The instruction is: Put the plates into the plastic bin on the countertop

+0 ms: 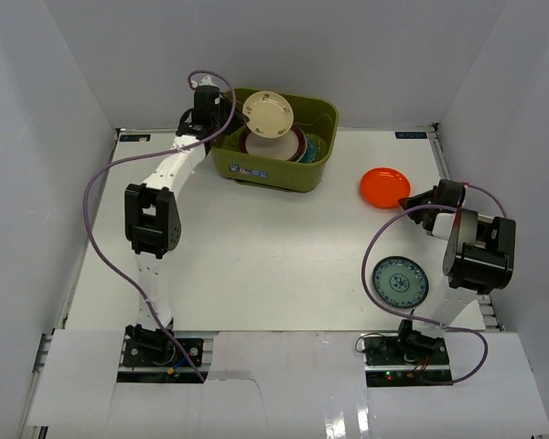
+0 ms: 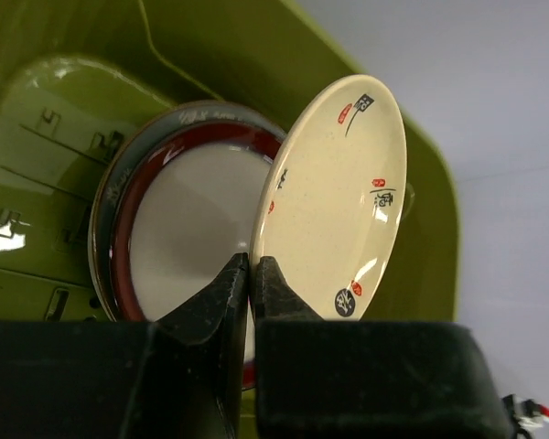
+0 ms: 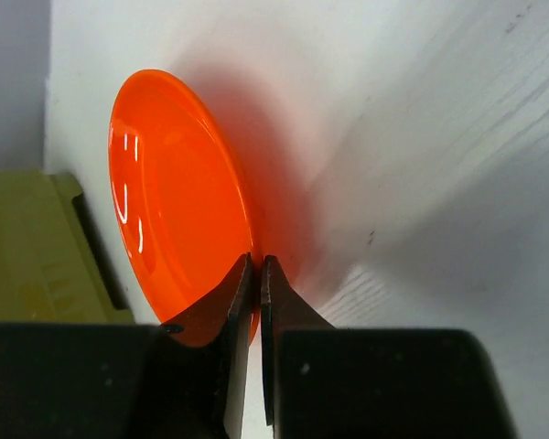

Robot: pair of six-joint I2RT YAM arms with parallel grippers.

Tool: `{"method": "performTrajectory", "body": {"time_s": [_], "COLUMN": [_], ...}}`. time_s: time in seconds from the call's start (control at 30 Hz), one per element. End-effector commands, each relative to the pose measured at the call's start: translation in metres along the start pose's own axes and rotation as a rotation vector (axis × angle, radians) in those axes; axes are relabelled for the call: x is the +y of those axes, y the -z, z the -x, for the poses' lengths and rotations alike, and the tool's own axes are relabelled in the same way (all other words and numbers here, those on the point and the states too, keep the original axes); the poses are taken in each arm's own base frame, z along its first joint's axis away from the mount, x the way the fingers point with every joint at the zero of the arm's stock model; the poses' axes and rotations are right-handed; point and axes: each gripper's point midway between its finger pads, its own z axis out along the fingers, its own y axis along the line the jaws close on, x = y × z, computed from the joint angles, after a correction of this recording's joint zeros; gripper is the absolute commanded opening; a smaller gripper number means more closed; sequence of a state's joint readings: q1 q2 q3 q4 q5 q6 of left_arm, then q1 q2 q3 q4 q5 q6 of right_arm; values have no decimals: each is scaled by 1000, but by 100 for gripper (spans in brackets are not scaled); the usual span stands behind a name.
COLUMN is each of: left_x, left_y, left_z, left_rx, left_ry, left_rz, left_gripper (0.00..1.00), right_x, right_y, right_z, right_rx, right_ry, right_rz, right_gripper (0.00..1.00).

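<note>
The olive-green plastic bin (image 1: pixel 322 165) stands at the back of the white countertop (image 1: pixel 256 256). My left gripper (image 1: pixel 227 119) is shut on the rim of the cream plate (image 1: pixel 269 114), holding it over the bin; it shows in the left wrist view (image 2: pixel 334 192) with the gripper (image 2: pixel 253 274). Under it in the bin lies the dark-red-rimmed plate (image 2: pixel 178 233) on other plates, with a teal one (image 1: pixel 313 148) beside. My right gripper (image 3: pixel 256 270) is shut on the edge of the orange plate (image 3: pixel 178 197), which lies at the right (image 1: pixel 384 187). The small blue-green patterned plate (image 1: pixel 400 281) lies near my right arm.
White walls enclose the countertop on three sides. The bin's corner (image 3: pixel 37 247) shows just left of the orange plate. Purple cables (image 1: pixel 101 192) loop beside each arm.
</note>
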State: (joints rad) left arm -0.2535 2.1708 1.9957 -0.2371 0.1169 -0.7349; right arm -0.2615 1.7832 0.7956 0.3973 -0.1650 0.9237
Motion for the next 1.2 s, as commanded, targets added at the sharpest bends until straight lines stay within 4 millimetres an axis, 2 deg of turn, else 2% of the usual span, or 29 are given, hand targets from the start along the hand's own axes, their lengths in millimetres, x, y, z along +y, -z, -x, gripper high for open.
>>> {"method": "performTrajectory", "body": {"time_s": [0.0,0.07,0.17,0.27,0.3,0.33,0.37,0.4,0.47,0.5,0.53,0.57,0.6,0.63,0.67,0.7,0.73,0.77,0.8,0.83,0.87,0.9,0.93,0.97,1.0,1.03,1.07,1.1,1.17], "left_x": [-29,-22,-8,-8,-12,-19,-25,-30,-50,-59,-69,-87,-97,-108,-107,-124,-126,-99,-116,-111,-102,-86,-75,-69,-49,-51,-52,-39,-36], "left_y": [1,-6,-15,-17,-16,-14,-12,-9,3,8,15,31,41,53,59,88,101,96,135,146,155,172,178,185,189,202,209,214,220], "left_z": [-3,-12,-20,-19,-17,-11,-7,-1,18,23,28,43,50,56,51,63,60,28,29,14,1,-39,-57,-77,-119,-133,-160,-189,-218], "left_rx": [24,42,48,42,43,30,21,11,-28,-39,-44,-73,-89,-97,-87,-115,-112,-47,-76,-62,-64,-3,24,56,139,162,225,286,341], "left_ry": [-55,-56,-46,-40,-47,-50,-54,-57,-78,-88,-101,-113,-125,-138,-140,-145,-136,-93,-91,-82,-76,-73,-71,-78,-86,-95,-106,-100,-102], "left_rz": [-53,-37,3,-1,-16,-33,-47,-56,-109,-132,-164,-204,-231,-262,-265,-303,-311,-273,-324,-330,-316,-287,-266,-257,-222,-239,-253,-231,-221], "left_gripper": [0,0,2,30,46,53,60,70,79,82,87,89,90,90,90,89,88,87,86,85,83,83,83,82,82,82,82,82,82], "right_x": [72,91,136,188,200,215,241,252,281,304,319,325,343,355,362,357,379,382,376,395,397,384,401,401,393,390,389,390,394], "right_y": [40,56,85,113,118,121,131,128,128,126,126,120,113,112,107,86,94,88,67,73,64,41,44,36,19,15,7,5,4], "right_z": [32,33,36,28,29,16,20,17,-11,-10,-27,-35,-39,-57,-65,-79,-87,-96,-108,-116,-120,-142,-141,-146,-157,-164,-167,-169,-169], "right_rx": [-113,-119,-137,-144,-163,-138,-161,-163,-121,-134,-109,-90,-85,-54,-44,-14,-17,-4,21,12,6,59,45,55,75,90,88,87,86], "right_ry": [79,104,156,223,241,267,304,319,388,406,433,448,475,498,514,535,548,555,570,586,597,635,642,651,665,675,676,672,662], "right_rz": [234,293,418,537,551,572,613,617,648,664,685,675,693,711,712,667,707,705,668,700,680,628,652,640,611,591,583,583,587], "right_gripper": [8,8,8,8,8,8,8,8,8,8,8,8,8,8,8,8,8,8,8,8,8,8,8,8,8,8,8,8,8]}}
